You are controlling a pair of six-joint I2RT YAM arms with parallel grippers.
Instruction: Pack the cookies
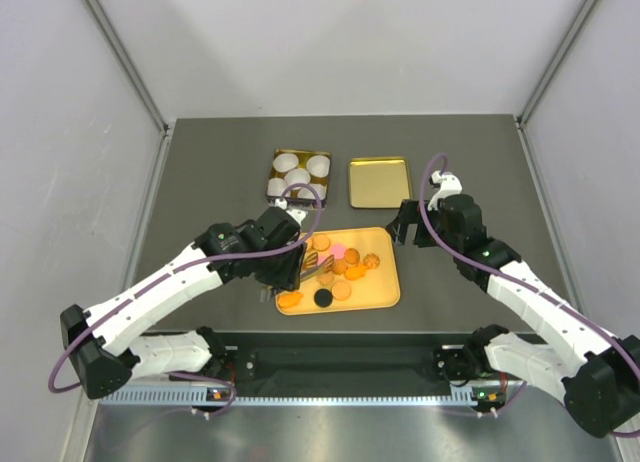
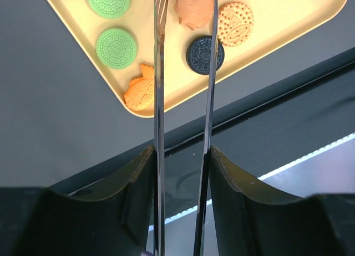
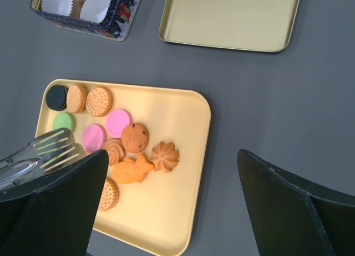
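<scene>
The cookies (image 1: 340, 267) lie on a yellow tray (image 1: 386, 290): orange, tan, pink, green and black ones. My left gripper (image 1: 297, 269) is partly open around metal tongs (image 1: 320, 265) that reach over the tray's left part. In the left wrist view my gripper (image 2: 182, 153) holds the tongs (image 2: 159, 73), whose arms flank a tan cookie (image 2: 194, 9); I cannot tell if it is gripped. My right gripper (image 1: 403, 225) is open and empty above the tray's far right corner; in its wrist view (image 3: 172, 153) I see a flower cookie (image 3: 165, 156) and a fish cookie (image 3: 130, 170).
A patterned tin box (image 1: 272, 189) with white paper cups (image 1: 297, 167) stands behind the tray, also in the right wrist view (image 3: 119, 18). Its gold lid (image 1: 379, 182) lies open side up to the right. The black rail (image 1: 340, 362) runs along the near edge.
</scene>
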